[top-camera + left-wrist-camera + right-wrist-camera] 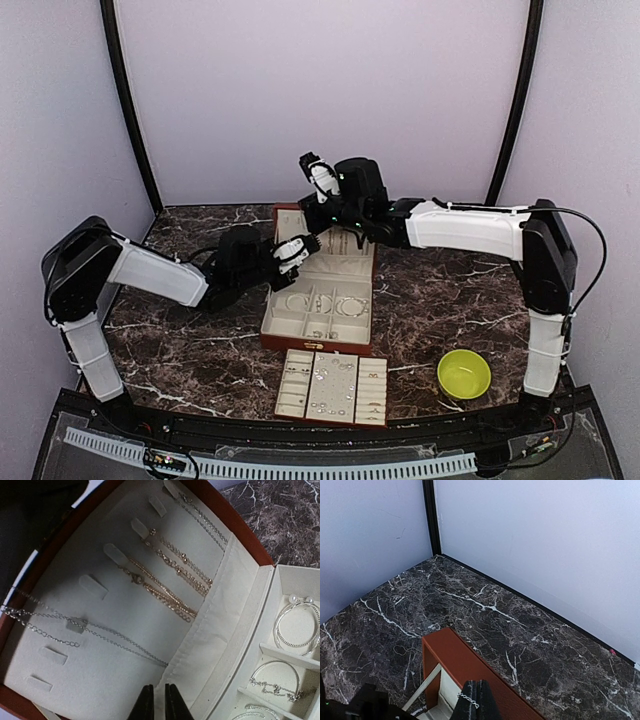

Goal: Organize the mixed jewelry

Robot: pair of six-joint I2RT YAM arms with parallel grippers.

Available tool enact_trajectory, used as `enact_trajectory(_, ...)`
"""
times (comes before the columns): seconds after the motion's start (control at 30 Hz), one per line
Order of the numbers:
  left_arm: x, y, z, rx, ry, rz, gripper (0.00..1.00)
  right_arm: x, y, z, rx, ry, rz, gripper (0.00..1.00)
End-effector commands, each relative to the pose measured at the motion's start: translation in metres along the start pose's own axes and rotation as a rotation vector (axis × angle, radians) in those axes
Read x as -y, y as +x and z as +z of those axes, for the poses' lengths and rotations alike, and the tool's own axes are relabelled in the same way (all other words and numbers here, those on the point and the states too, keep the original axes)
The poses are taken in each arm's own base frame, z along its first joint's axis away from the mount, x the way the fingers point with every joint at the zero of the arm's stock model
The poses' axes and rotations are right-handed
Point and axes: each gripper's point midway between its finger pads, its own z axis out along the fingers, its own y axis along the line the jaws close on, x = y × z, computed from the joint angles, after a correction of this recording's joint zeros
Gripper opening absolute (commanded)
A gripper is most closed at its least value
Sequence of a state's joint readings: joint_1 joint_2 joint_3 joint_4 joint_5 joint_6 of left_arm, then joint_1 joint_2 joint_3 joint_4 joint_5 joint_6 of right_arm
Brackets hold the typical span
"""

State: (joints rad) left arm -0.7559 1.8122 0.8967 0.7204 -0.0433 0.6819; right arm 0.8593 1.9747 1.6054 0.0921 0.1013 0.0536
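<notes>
The step in hand looks like hanging a necklace in the lid of the reddish-brown box point(315, 347), which stands open at the middle of the tabletop point(200, 350). The right arm's fingers point(474, 702) are closed tight on one end of a silver chain point(115, 636), a few links showing at their tips above the lid's top edge. The left arm's fingers point(303, 245) hover at the foot of the cream lid lining point(100, 690), barely parted, with nothing between them. The chain is very fine and slack, and crosses one of the lining's tabs as it runs towards 4 o'clock in the left wrist view. Above it, several gold chains point(165, 587) lie in neat slanted rows. The next move probably calls for the right fingers to lower their end and let go only once the chain sits on its tab, clear of the gold rows, since links this thin would snag or tangle easily. The rest of the mixed jewelry point(328, 378) is tiny rings and studs in the compartment tray point(330, 423) at 6 o'clock from the box, plus silvery hoops point(322, 303) in the box's own compartments. A yellow-green bowl point(464, 373) sits at 4 o'clock.
</notes>
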Motion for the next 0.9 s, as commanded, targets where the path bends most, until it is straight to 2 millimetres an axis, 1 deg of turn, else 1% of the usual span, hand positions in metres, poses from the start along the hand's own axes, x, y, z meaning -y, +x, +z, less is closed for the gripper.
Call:
enact_trajectory(0.0,-0.023,-0.031,-0.026,0.072,-0.045,-0.063,0.13,0.009,-0.026,-0.017,0.081,0.062,0.028,0.0)
enact_trajectory(0.03,-0.022,-0.031,-0.028,0.068,-0.04,-0.069,0.14,0.011,-0.027,-0.019,0.085,0.076,0.034,0.0)
enact_trajectory(0.17,-0.027,-0.033,-0.044,0.068,-0.048,-0.122,0.23,0.017,-0.034,-0.027,0.096,0.106,0.047,0.0)
enact_trajectory(0.2,-0.032,-0.037,-0.051,0.077,-0.055,-0.144,0.26,0.018,-0.033,-0.028,0.094,0.111,0.048,0.0)
enact_trajectory(0.3,-0.037,-0.039,-0.067,0.073,-0.062,-0.202,0.33,0.021,-0.033,-0.03,0.094,0.126,0.053,0.0)
enact_trajectory(0.37,-0.047,-0.045,-0.083,0.083,-0.083,-0.235,0.41,0.021,-0.033,-0.029,0.09,0.126,0.053,0.0)
enact_trajectory(0.5,-0.066,-0.049,-0.106,0.079,-0.122,-0.295,0.5,0.016,-0.031,-0.028,0.08,0.102,0.05,0.0)
enact_trajectory(0.6,-0.08,-0.047,-0.119,0.066,-0.157,-0.32,0.53,0.011,-0.032,-0.029,0.081,0.073,0.04,0.0)
enact_trajectory(0.7,-0.094,-0.052,-0.134,0.086,-0.197,-0.332,0.56,0.006,-0.033,-0.031,0.079,0.056,0.029,0.0)
enact_trajectory(0.77,-0.101,-0.054,-0.142,0.095,-0.215,-0.332,0.58,0.003,-0.032,-0.032,0.075,0.046,0.016,0.0)
enact_trajectory(0.87,-0.11,-0.052,-0.148,0.088,-0.239,-0.335,0.6,-0.005,-0.032,-0.032,0.069,0.032,-0.01,0.0)
